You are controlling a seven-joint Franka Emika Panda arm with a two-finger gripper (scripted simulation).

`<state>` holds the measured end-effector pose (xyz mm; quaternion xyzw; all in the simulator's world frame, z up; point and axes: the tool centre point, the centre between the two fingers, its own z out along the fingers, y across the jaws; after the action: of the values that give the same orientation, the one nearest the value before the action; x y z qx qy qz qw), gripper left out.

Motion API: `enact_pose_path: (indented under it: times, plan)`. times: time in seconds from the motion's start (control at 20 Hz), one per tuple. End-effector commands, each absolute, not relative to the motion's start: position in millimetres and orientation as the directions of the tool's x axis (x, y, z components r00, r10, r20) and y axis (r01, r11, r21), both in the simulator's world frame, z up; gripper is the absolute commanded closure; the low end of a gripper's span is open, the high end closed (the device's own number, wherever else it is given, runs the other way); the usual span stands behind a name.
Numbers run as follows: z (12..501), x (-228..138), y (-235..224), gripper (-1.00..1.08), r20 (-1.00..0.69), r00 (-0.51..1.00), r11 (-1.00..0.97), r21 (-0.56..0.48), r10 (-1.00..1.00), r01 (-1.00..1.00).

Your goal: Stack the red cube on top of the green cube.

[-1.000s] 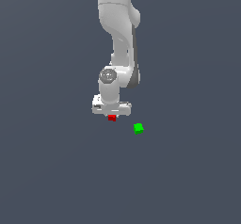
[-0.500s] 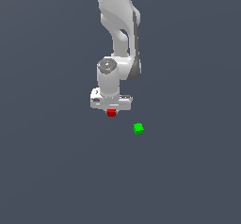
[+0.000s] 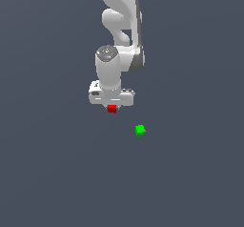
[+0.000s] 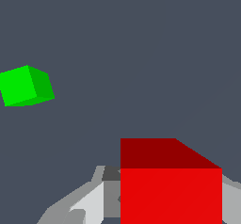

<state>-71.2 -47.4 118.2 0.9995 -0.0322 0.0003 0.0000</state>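
The red cube [image 3: 112, 108] hangs just under the white hand, held between the fingers of my gripper [image 3: 112, 108], which is shut on it. It looks lifted off the dark floor. In the wrist view the red cube [image 4: 170, 185] fills the near part of the picture, with a grey finger [image 4: 89, 204] beside it. The green cube [image 3: 140, 130] lies on the floor, lower and toward the exterior view's right of the gripper, clearly apart from it. The wrist view also shows the green cube [image 4: 26, 85], off to one side.
The white arm [image 3: 120, 25] rises above the gripper out of the exterior view. Around the cubes there is only plain dark grey floor [image 3: 57, 173].
The gripper has risen with the red cube in it, and the cube now sits higher above the floor. The green cube has stayed where it was.
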Motion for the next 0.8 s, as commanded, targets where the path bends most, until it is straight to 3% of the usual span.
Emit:
enact_pose_path:
  times: [0.0, 0.75]
  plan:
    - [122.8, -71.2, -47.4, 1.08, 0.000, 0.998, -0.998, 0.000, -0.064, -0.064]
    - [111.2, -60.0, -25.7, 1.08, 0.000, 0.998, -0.998, -0.001, -0.064, -0.064]
